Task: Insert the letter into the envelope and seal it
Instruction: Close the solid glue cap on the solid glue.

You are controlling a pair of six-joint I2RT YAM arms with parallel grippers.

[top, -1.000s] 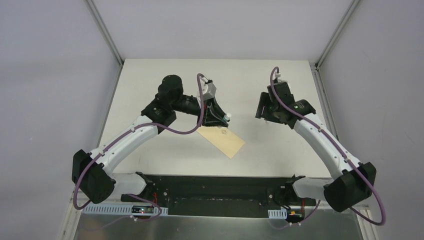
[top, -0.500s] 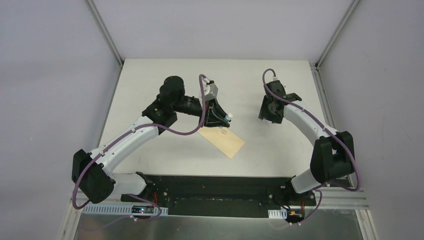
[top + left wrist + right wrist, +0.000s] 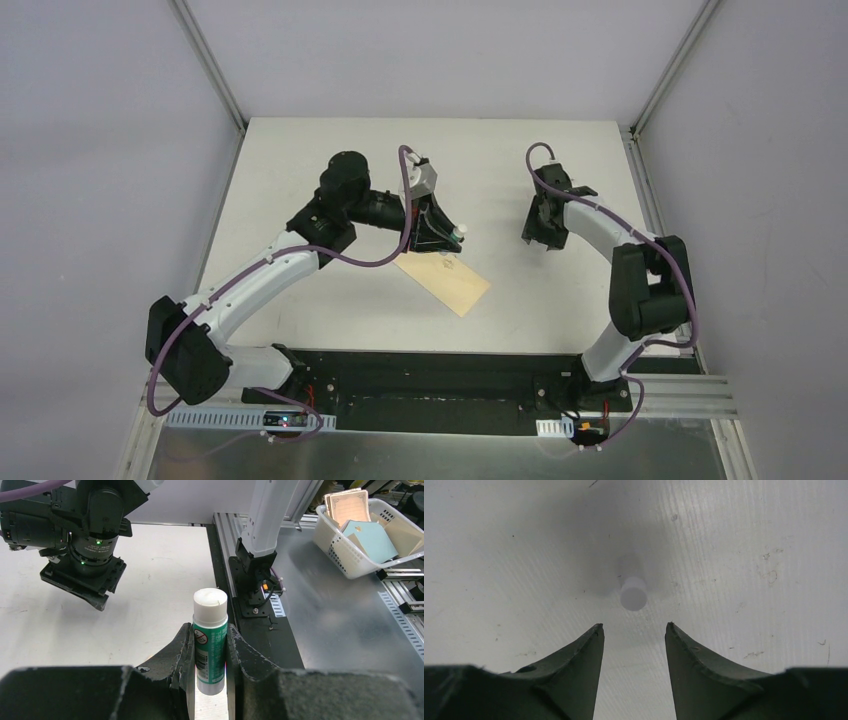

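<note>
The yellow-tan envelope point(image 3: 446, 281) lies flat on the white table near the front middle. The letter does not show as a separate sheet. My left gripper point(image 3: 437, 236) hovers just behind the envelope's far corner, shut on a green-and-white glue stick point(image 3: 210, 645) whose white end points towards the right arm. My right gripper point(image 3: 543, 237) points straight down at the table, right of the envelope. In the right wrist view it point(image 3: 634, 626) is open, and a small white cap point(image 3: 633, 594) stands on the table just beyond its fingertips.
The right arm's wrist point(image 3: 82, 540) and its base point(image 3: 256, 565) show in the left wrist view. A white basket point(image 3: 350, 550) holding cards sits on the metal bench beyond the table's front edge. Grey walls close in the table point(image 3: 300, 170) on three sides.
The right arm has folded its elbow back and up, and its gripper has settled a little lower over the table. The left gripper with the glue stick has barely moved.
</note>
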